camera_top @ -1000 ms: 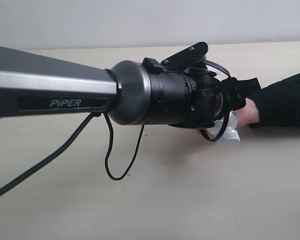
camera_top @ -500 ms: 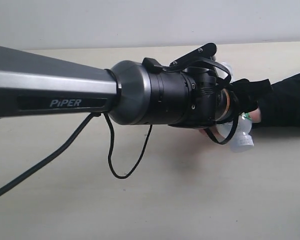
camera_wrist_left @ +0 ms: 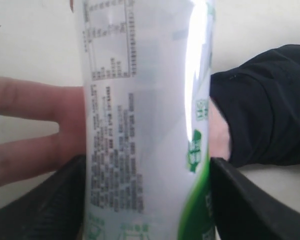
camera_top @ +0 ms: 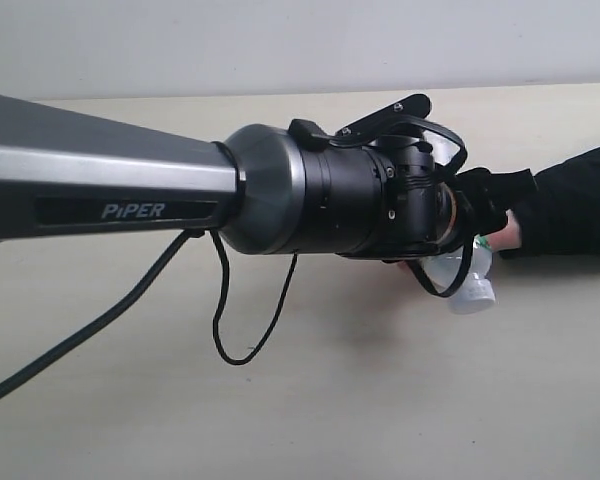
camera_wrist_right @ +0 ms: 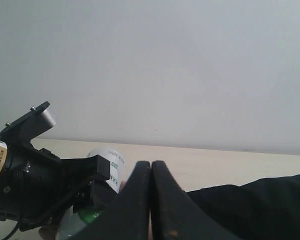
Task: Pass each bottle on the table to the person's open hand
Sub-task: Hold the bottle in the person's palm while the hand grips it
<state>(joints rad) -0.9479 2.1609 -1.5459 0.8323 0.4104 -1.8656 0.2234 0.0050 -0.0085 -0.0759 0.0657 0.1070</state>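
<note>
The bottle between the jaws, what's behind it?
A person's hand: two fingers on one side, palm edge and black sleeve on the other. The bottle hides the hand's middle.

Left arm [camera_top: 100, 180]: grey-silver tube with PiPER lettering, black wrist, loose black cable [camera_top: 214, 310]. Right jaws are black. Person's sleeve [camera_top: 575, 205] is black too.

one bottle [camera_top: 472, 283] in sight, clear with green on its label. one bare hand [camera_top: 506, 232] just beside the bottle, coming out of one black sleeve [camera_top: 575, 200]; two fingers [camera_wrist_left: 30, 97] show behind the bottle. two grippers: the left gripper [camera_wrist_left: 147, 200] around the bottle, the right gripper [camera_wrist_right: 151, 200] well away from it. one long arm [camera_top: 110, 180] leads to the bottle, two dark cables [camera_top: 225, 320] hanging below it. one pale table [camera_top: 330, 410] under the bottle.
</note>
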